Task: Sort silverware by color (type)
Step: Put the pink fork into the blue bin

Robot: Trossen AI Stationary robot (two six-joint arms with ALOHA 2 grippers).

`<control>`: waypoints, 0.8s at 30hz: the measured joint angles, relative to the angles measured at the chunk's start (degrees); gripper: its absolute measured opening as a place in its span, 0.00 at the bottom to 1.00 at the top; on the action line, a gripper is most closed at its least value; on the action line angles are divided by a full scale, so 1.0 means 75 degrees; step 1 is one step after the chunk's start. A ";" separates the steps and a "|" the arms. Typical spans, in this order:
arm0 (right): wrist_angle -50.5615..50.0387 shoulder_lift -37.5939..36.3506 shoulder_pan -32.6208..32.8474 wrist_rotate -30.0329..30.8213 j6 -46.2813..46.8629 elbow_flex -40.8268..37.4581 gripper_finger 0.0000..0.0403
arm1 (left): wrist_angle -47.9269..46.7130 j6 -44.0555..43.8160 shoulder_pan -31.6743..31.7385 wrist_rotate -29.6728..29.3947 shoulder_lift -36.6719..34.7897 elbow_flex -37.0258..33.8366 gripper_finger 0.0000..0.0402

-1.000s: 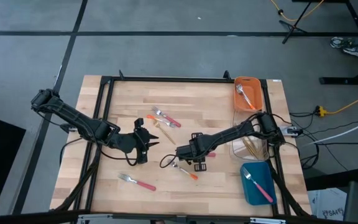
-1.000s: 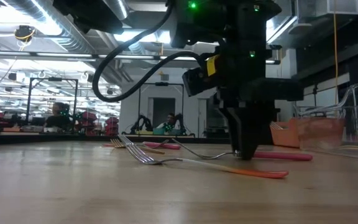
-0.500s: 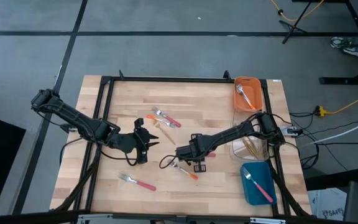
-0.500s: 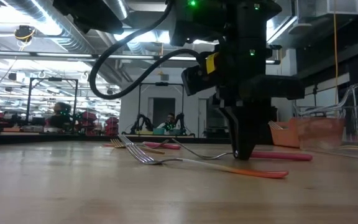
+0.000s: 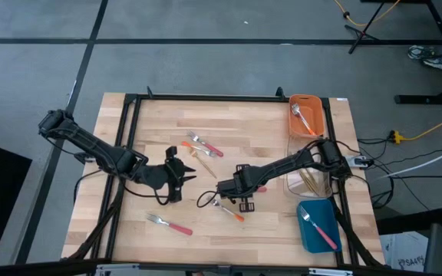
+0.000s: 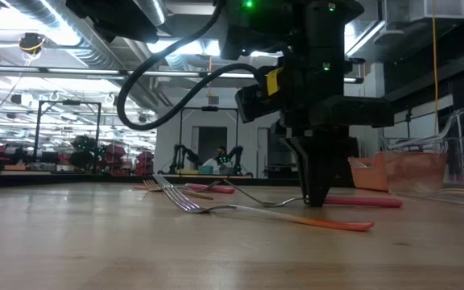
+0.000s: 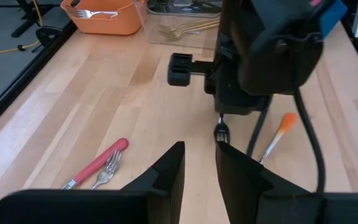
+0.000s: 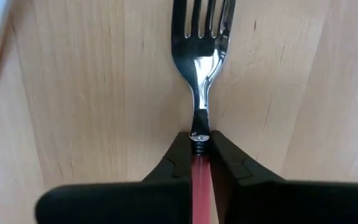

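My right gripper (image 5: 231, 189) stands at the table's middle, fingers down on the wood, shut on a pink-handled fork (image 8: 202, 43) whose silver head points away from the wrist camera. An orange-handled fork (image 5: 229, 211) lies just near of it. My left gripper (image 5: 178, 175) hovers open to the left, nothing between its fingers (image 7: 199, 167). More silverware lies flat on the table: a pink-handled fork (image 5: 169, 224) near the front, and pink, orange and gold pieces (image 5: 204, 147) toward the far side. My right gripper pinches the fork's pink handle (image 8: 199, 163) between its two fingers, right where it joins the silver neck. The fingers come from above, pointing down, one on each side of the handle. The fork lies flat on the table (image 6: 369, 202).
Along the right edge stand an orange bin (image 5: 305, 115) with a silver utensil, a clear bin (image 5: 311, 182) with gold pieces, and a blue bin (image 5: 318, 225) with a pink-handled fork. A black frame (image 5: 206, 97) borders the tabletop. Bare wood lies at the near left.
My right gripper has shut its fingers onto the pink-handled fork's handle while staying in place at the table's middle. The fork still lies on the wood.
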 joint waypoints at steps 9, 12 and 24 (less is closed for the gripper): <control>-0.0503 -0.0079 -0.0009 0.0053 -0.0005 0.0477 0.02 | -0.0031 -0.0023 -0.0340 0.0000 0.0000 0.0000 0.21; -0.0623 -0.0140 -0.0006 -0.0141 -0.0010 0.0607 0.02 | -0.0055 -0.0021 -0.0459 -0.0001 0.0000 0.0000 0.21; -0.1565 -0.1391 0.0264 -0.0609 0.0578 0.1253 0.02 | -0.0409 -0.0106 -0.0708 -0.0071 -0.0003 0.0000 0.21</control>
